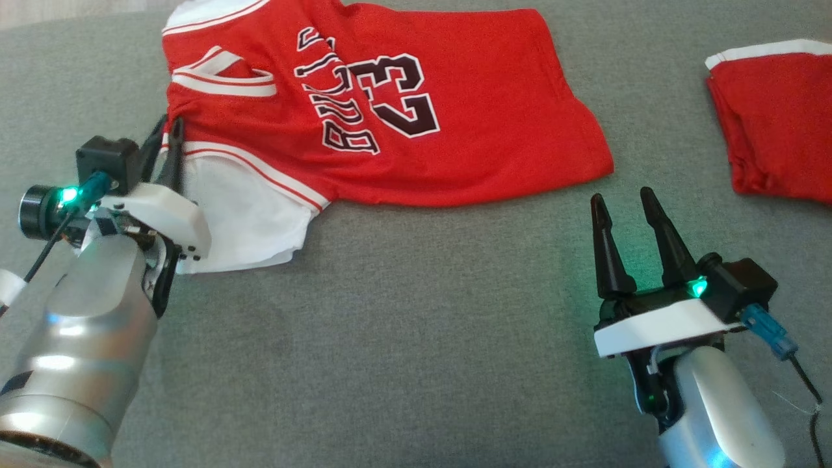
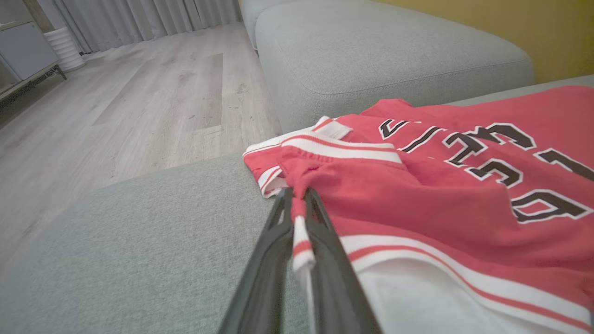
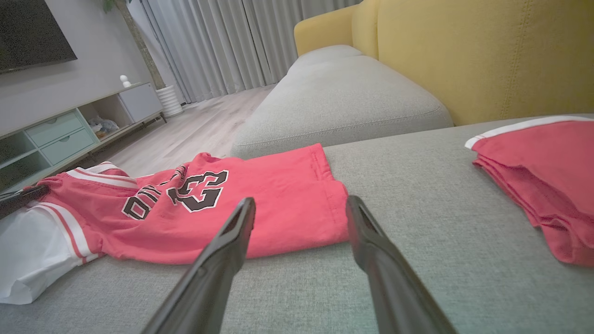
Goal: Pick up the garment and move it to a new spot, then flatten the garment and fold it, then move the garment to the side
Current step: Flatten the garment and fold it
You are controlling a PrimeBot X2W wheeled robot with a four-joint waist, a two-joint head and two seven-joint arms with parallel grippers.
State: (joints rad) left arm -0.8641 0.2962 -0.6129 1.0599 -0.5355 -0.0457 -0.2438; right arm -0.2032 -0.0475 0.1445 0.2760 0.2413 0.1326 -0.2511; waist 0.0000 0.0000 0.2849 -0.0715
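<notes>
Cushion [image 1: 416,338]: grey seat under everything; its bare lower-centre stretch looks a fair new spot.
Jersey [image 1: 468,117]: red, numbered, spread across upper centre; lift slowly and high, I judge, so the far hem clears without dragging.
Left gripper [image 2: 298,204]: clamped on a pinch of the striped armhole edge, left of frame.
Right gripper [image 1: 622,195]: fingers spread wide, empty, lower right, near the hem; a second grip there would spare bunching.

A home living room: grey sofa [image 3: 343,88], long curtains [image 3: 222,41], wall television [image 3: 28,32], low cabinet [image 3: 60,134], wooden floor [image 3: 199,125].
</notes>
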